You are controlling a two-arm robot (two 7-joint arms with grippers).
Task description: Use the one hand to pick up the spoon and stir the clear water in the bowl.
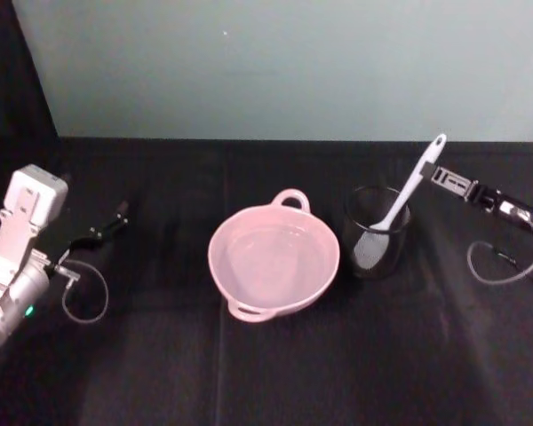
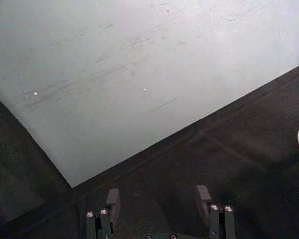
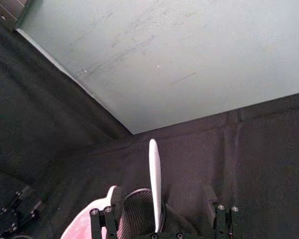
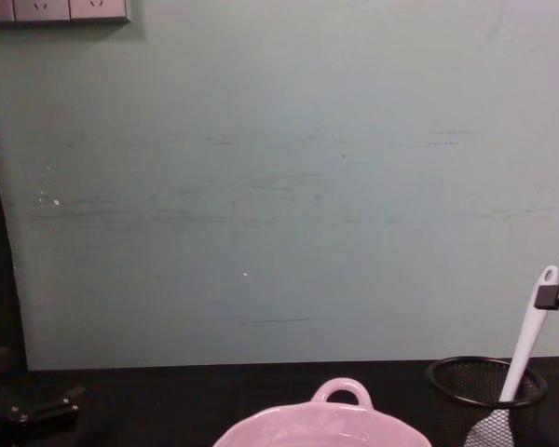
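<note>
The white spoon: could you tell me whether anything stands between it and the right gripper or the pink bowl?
Nothing visible separates the open right gripper from the white long-handled spoon. The black wire-mesh cup holds its blade, so its wall stands between spoon and pale pink glossy bowl. Left gripper idles far left.

Readable text, brands, numbers: none anywhere.
Right gripper (image 1: pixel 437 170): small white patches on the black body, too small to read.
Wall plates (image 4: pixel 56 9) at the top left corner of the wall: plain grey, no print made out.
Bowl (image 1: pixel 274 259), spoon (image 1: pixel 410 192), mesh cup (image 1: pixel 377 232): unmarked.
</note>
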